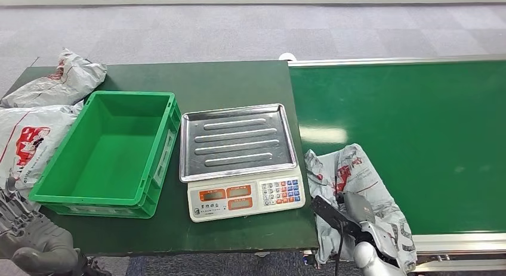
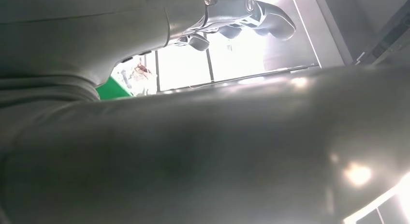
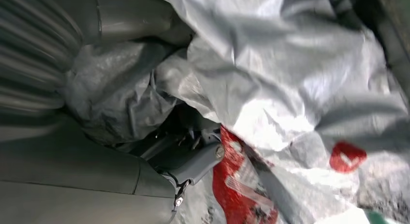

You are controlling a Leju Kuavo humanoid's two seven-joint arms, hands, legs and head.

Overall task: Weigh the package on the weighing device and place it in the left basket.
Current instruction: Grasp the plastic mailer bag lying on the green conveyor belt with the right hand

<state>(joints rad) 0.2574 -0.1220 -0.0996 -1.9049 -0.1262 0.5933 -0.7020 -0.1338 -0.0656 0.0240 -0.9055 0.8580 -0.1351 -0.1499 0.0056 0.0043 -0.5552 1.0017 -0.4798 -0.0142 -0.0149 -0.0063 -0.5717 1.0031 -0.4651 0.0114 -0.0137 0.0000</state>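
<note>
Package: the grey plastic package [image 1: 358, 186] with red print lies crumpled at the near edge of the green conveyor belt [image 1: 417, 139], right where the belt meets the dark green surface [image 1: 238, 79], and part of it hangs over that near edge.
Right hand: the right hand [image 1: 352, 213] sits on the package's near part; in the right wrist view its fingers [image 3: 193, 161] are buried in folds of the grey film [image 3: 290, 79], and they look curled into the bag, though the crumpled plastic hides enough that a firm hold is only probable.
Scale: the weighing scale [image 1: 241, 160] stands near the surface's right edge, towards the near side, with its steel tray [image 1: 237, 140] bare and its keypad facing the robot; the package lies just beside it, past the surface's right edge.
Basket: the green basket [image 1: 107, 154] stands to the left of the scale, just beside it, open side up.
Left hand: the left hand [image 1: 27, 228] hangs low off the surface's near left corner; in the left wrist view its dark fingers [image 2: 270, 16] show extended and open against bright light.
Spare bags: two more grey bags [image 1: 36, 118] lie along the surface's left edge, one touching the basket's left wall.
</note>
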